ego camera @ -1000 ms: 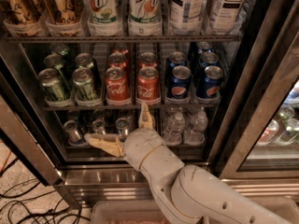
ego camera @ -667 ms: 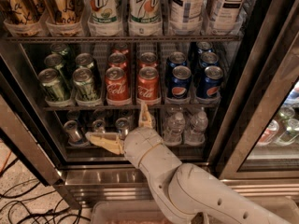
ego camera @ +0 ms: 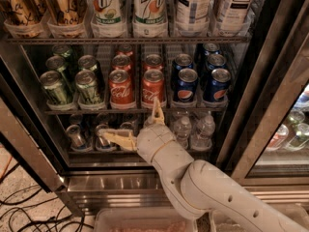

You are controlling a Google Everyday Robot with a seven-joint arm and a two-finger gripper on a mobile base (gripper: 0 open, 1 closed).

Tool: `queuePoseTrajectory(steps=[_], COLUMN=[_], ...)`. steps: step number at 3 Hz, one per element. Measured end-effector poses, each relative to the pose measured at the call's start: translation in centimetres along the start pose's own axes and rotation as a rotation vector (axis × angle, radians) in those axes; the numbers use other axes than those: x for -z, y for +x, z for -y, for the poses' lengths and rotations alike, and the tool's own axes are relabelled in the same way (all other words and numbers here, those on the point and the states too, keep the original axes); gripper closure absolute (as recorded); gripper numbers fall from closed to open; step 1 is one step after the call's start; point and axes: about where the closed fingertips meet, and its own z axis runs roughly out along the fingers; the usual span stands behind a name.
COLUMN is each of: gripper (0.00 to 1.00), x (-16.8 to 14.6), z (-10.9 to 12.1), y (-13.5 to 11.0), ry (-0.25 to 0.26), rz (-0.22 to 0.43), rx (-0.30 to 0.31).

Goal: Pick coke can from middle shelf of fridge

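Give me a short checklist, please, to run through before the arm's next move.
1. Fridge open, shelves exposed: ok.
2. Coke can upright at the front of the middle shelf: ok.
3. Gripper open and holding nothing: ok.
4. Gripper level with the can: not ok. It sits below the shelf rail, in front of the silver cans, with one finger pointing up under the can.
5. Room beside the can for the fingers: cannot tell. A second coke can and a Pepsi can stand close on either side.
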Motion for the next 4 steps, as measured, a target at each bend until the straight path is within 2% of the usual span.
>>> queuePoseTrajectory(steps=[1,2,3,4], gripper=[0.00,0.19,0.42,0.39], x=[0.00,0.00,0.00,0.00], z=[0.00,0.00,0.00,0.00], y=[0.00,0.00,0.00,0.00], ry=[0.000,0.000,0.000,0.000], rz=[0.000,0.000,0.000,0.000], rx=[0.000,0.000,0.000,0.000])
